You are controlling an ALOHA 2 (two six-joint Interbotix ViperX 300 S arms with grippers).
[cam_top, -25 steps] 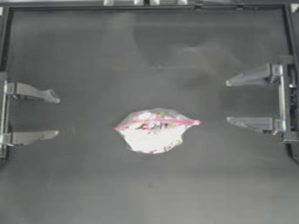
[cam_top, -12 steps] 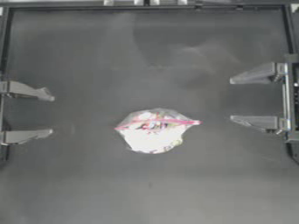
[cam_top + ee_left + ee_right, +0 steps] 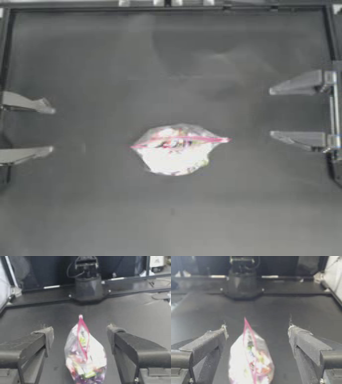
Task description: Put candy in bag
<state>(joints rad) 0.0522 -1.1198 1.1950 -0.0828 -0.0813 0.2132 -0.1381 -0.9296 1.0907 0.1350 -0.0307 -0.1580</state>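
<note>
Top view: the bag [image 3: 177,149] in the middle of the dark table [image 3: 100,210], standing upright, pink-red strip across its upper part, pale and many-coloured inside. Same spot as a second ago. Left gripper [image 3: 27,129] far over at the left edge, jaws wide apart, holding nothing. Pulled further back toward the edge than a second ago, so less of the two jaws showing. Right gripper [image 3: 297,111] at the right edge, jaws wide apart too, holding nothing. Also drawn back a little toward its side. Both well apart from the bag.

Left wrist view: bag [image 3: 86,361] seen between the two open jaws but farther off on the table, not touched, strip standing up like a thin pink line. Lots of small coloured sweets packed inside. Base of the other arm [image 3: 87,286] at the far side.

Right wrist view: same bag [image 3: 252,362] from the other side, between open jaws, not touched. No telling one candy from the rest inside.
</note>
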